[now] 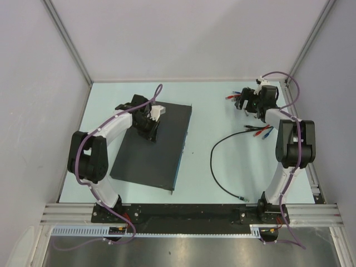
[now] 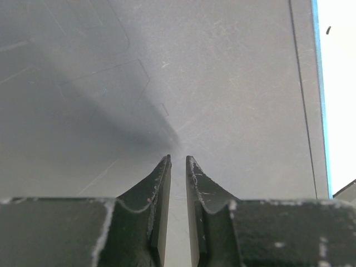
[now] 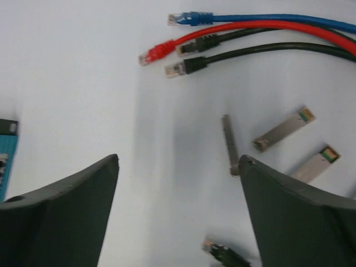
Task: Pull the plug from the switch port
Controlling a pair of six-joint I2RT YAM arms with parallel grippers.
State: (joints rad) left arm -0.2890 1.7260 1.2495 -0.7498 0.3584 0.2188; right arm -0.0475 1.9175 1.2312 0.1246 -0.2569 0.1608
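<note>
**Switch.** The switch [image 1: 150,147] lies flat on the bench [image 1: 222,111], left of centre and turned at a slight angle. Its blue-grey socket face [image 1: 181,147] looks toward the right arm. From above this face shows only as a thin edge-on strip. No lead is seen running into it, and it cannot be confirmed whether a plug still sits in a port.

**Left pincer.** The left pincer [image 2: 178,160] is over the far part of the switch lid, either on it or just above it. Its tips are pressed almost together, with only a slit between them, and they hold nothing. The likely purpose is to pin the box down so that a pull on the socket face does not drag it across the bench.

**Right pincer.** The right pincer [image 3: 179,161] is spread wide and empty. It hangs over the far right of the bench, well apart from the switch, with its jaws slanting out across the bench.

**Surrounding items.**
- A red lead [image 3: 161,51] and its blue and black neighbours lie beyond the right pincer with their plugs free.
- Metal modules [image 3: 283,128] lie loose near the pincer's right tip.
- A black cable [image 1: 212,161] curves across the bench between the switch and the right arm, its near end free by that arm's base.

**Assessment.** For any pull, the right pincer must first cross to the socket face.
</note>
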